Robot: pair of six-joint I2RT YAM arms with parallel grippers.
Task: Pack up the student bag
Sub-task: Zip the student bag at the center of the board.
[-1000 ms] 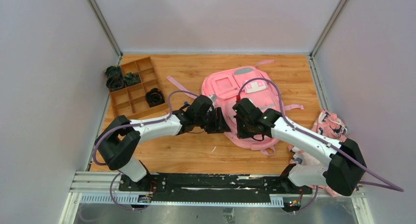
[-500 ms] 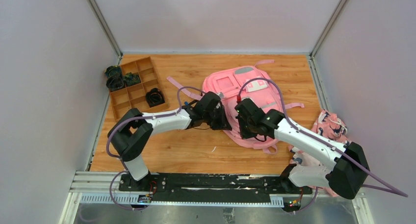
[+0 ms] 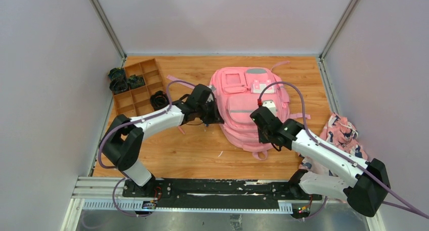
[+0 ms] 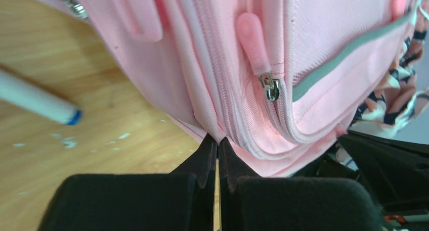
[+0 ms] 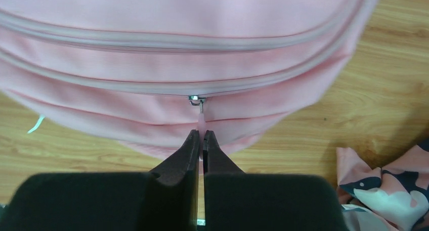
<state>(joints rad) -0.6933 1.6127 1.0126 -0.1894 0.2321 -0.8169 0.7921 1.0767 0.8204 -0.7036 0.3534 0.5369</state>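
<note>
At the far left of the table I see the wooden divided tray point(image 3: 132, 97), with dark green-and-black bundles point(image 3: 160, 100) in some of its compartments. On my left wrist camera a white pen with a blue tip point(image 4: 38, 102) lies on the wood just beside the bag.

The left gripper point(image 4: 218, 142) has its fingers pressed together, nipping the seam at the left edge of the student bag point(image 3: 248, 109). A pink zipper tab point(image 4: 253, 39) hangs just above that spot, untouched.

The student bag lies front side up in the middle of the table, toward the far side, between my two arms.

The right gripper point(image 5: 202, 137) is at the bag's near edge. Its fingers are clamped on the thin pink zipper pull point(image 5: 202, 122), which hangs from a metal slider point(image 5: 195, 98).

Farthest right, the pink, white and navy patterned cloth point(image 3: 341, 132) sits bunched at the table's right edge, apart from the bag.
</note>
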